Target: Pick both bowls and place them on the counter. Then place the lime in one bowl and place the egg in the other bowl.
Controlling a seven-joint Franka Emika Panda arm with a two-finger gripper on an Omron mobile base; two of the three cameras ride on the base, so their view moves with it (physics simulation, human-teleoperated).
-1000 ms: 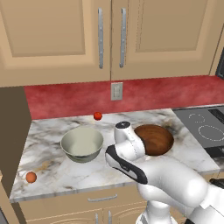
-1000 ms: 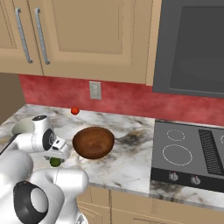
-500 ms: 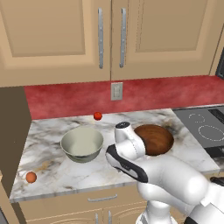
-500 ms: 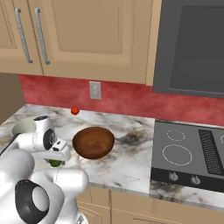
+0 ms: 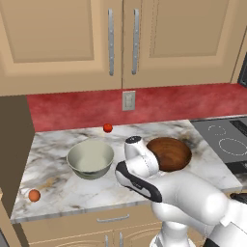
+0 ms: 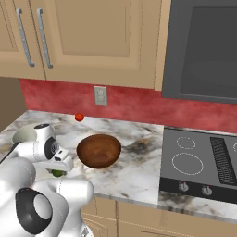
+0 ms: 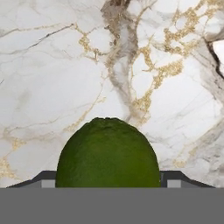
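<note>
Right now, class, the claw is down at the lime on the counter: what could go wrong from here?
1. The lime is round and sits between the claw tips; an off-centre squeeze may make it roll away over the counter.
2. The wooden bowl stands close beside the hand; lifting carelessly might knock it.

The arm [image 6: 41, 152] hides most of the lime [image 6: 57, 173].

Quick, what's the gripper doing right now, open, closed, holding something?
Gripper: the lime sits between its fingertips down at the counter; whether the jaws are open or already clamped on it cannot be told.
</note>
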